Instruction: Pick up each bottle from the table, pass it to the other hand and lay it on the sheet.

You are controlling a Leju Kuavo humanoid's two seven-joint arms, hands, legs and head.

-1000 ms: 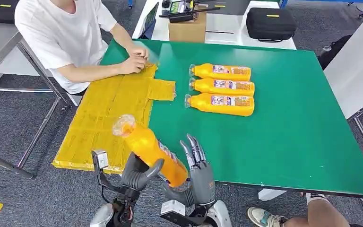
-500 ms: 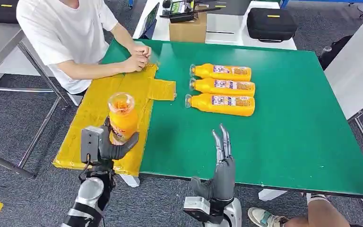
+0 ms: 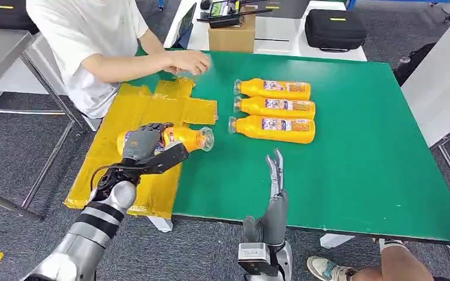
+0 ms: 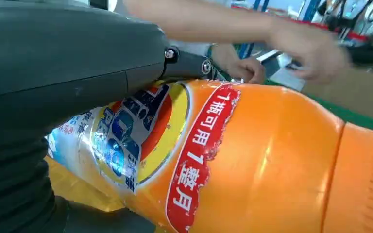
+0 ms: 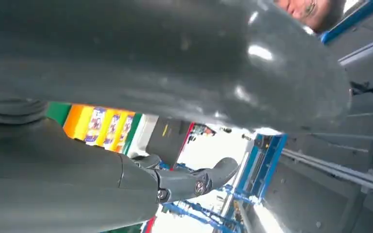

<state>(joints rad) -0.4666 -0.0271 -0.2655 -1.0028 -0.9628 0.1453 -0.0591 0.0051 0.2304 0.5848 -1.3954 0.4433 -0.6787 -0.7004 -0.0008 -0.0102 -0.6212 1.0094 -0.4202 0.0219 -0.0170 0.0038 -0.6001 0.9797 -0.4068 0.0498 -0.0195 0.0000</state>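
Head view, left of centre: left hand point(image 3: 142, 142), upright half a second ago, now grips the orange plastic detergent bottle point(image 3: 183, 139) lying on the yellow sheet point(image 3: 123, 117), right hand point(image 3: 274, 193) open, so release looks next.

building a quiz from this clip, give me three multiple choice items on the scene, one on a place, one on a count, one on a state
1. Where is the bottle that the left robot hand holds?
A. over the yellow sheet
B. on the cardboard box
C. on the floor

2. How many orange bottles lie in the row on the green table?
A. one
B. three
C. five

3. What is the right robot hand doing?
A. gripping a bottle
B. pressing on the sheet
C. holding nothing, fingers straight

Answers:
1 A: the left robot hand grips the held bottle lying sideways over the yellow sheet.
2 B: the row of bottles on the green table counts three.
3 C: the right robot hand stands at the table's near edge with nothing in it.
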